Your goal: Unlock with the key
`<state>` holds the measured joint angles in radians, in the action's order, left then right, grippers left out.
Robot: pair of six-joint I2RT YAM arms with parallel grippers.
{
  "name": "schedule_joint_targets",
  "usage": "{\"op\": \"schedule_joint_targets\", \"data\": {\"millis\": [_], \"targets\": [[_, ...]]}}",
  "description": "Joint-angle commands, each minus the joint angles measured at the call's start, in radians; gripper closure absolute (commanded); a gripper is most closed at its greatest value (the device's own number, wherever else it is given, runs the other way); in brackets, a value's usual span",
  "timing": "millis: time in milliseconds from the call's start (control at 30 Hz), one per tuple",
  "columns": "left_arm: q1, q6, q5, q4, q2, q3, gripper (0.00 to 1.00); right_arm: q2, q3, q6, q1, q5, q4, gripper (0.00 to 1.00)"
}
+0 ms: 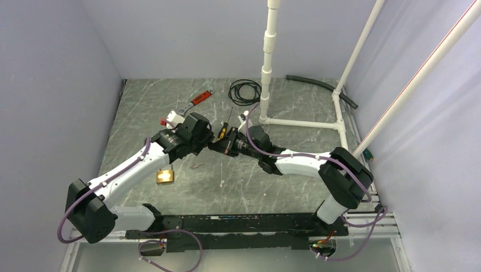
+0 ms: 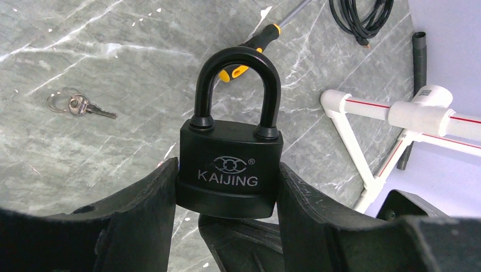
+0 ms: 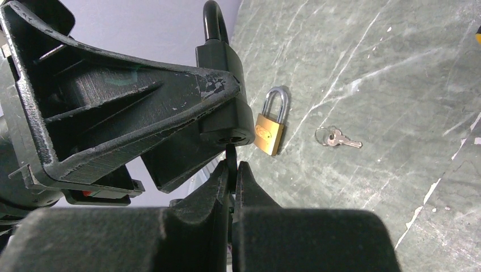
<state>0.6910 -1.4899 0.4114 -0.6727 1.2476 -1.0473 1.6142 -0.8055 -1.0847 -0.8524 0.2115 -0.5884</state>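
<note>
Left jaws, part-open, clamp the black KAIJING padlock [image 2: 230, 170]; right jaws, closed on the key [image 3: 230, 156], sit just beneath its keyhole [image 3: 226, 136]. Next, probably: seat, then twist.

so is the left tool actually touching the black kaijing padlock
Touching. The left wrist view shows the left tool with both fingers pressed flat against the sides of the black metal padlock, with no gap.

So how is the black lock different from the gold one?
The black lock is held in the left claw; the gold lock lies flat on the table. The black lock's loop is black, the gold lock's is silver. Only the black lock has a key at its keyhole, in the right claw. Both loops are shut.
</note>
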Motion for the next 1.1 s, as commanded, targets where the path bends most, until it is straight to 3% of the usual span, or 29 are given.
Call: {"op": "schedule_joint_targets", "data": {"millis": [0,500,800,1067], "targets": [[0.073,-0.039,-0.234,0.09,-0.073,-0.032,1.0,-0.002,-0.027,0.021,0.03,-0.187,-0.019,1.0],[0.082,-0.03,-0.275,0.08,-0.02,-0.041,1.0,0.005,0.052,-0.009,0.03,-0.173,-0.101,1.0],[0.117,-0.007,-0.242,-0.026,0.047,-0.126,1.0,-0.04,0.074,0.026,0.029,-0.208,-0.065,1.0],[0.182,0.001,-0.246,0.071,0.036,-0.074,1.0,-0.175,0.145,0.031,0.03,-0.263,-0.017,1.0]]}}
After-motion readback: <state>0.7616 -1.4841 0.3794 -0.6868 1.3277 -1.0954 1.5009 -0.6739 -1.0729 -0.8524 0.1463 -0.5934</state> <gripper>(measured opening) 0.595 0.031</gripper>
